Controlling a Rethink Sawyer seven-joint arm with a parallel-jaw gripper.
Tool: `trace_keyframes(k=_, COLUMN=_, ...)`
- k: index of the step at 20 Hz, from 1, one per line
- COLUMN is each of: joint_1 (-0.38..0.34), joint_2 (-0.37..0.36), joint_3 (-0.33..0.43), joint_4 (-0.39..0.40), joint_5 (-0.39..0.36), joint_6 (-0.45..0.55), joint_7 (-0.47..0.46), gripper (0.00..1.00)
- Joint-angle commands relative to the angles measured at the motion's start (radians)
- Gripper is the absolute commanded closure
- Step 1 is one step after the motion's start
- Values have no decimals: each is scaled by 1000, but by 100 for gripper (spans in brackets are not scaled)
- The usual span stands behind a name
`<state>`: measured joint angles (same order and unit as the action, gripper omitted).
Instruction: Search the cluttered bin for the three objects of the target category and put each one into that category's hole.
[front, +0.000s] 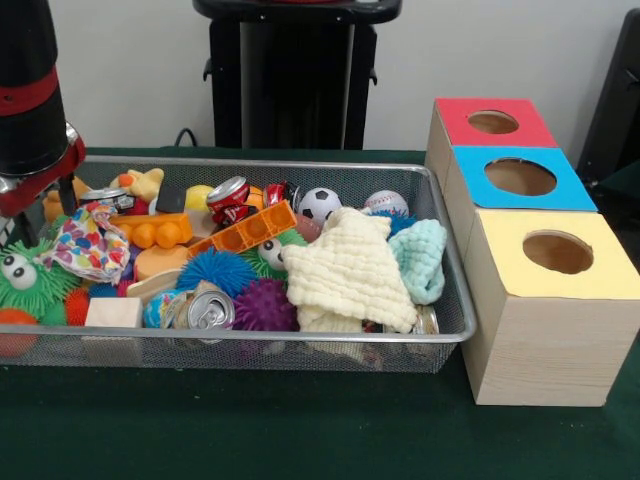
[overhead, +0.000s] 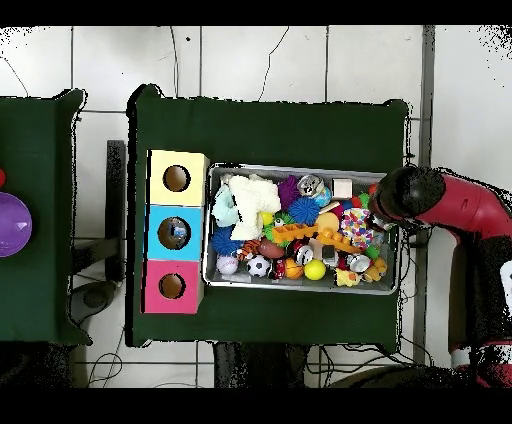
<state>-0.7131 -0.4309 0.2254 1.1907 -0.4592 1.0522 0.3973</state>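
The wire mesh bin (front: 452, 300) sits on the green table, full of toys; it also shows in the overhead view (overhead: 300, 170). No pale blue transparent bottle shows in the clutter in either view. The hole (front: 520, 177) in the blue panel is the middle one of the wooden box beside the bin; in the overhead view (overhead: 173, 232) something pale shows inside it. My arm's black and red end (front: 28, 140) hangs over the bin's left end, which is its right end in the overhead view (overhead: 402, 195). The gripper below it is in sight, and it is open.
Red-panelled hole (front: 493, 122) and yellow-panelled hole (front: 558, 252) flank the blue one. The bin holds a cream cloth (front: 350, 270), a mint cloth (front: 420, 255), a silver can (front: 208, 312), a red can (front: 229, 197), a soccer ball (front: 319, 204) and spiky balls. A purple bowl (overhead: 12, 224) sits on another table.
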Motion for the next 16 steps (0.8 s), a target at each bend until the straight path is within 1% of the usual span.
trace_keyframes(k=1, joint_1=-41, joint_2=34, joint_3=150, joint_4=92, joint_5=9, joint_6=-69, joint_7=-139, gripper=0)
trace_keyframes(k=4, joint_1=-54, joint_2=39, joint_3=175, joint_4=100, joint_5=7, joint_6=-72, joint_7=-143, gripper=0)
trace_keyframes(k=10, joint_1=-108, joint_2=59, joint_3=247, joint_4=149, joint_5=59, joint_6=-43, joint_7=-149, gripper=0)
trace_keyframes(k=13, joint_1=-125, joint_2=84, joint_3=268, joint_4=155, joint_5=48, joint_6=-37, joint_7=-167, gripper=0)
trace_keyframes(k=16, joint_1=-129, joint_2=104, joint_3=271, joint_4=148, joint_5=25, joint_6=-35, joint_7=-166, gripper=0)
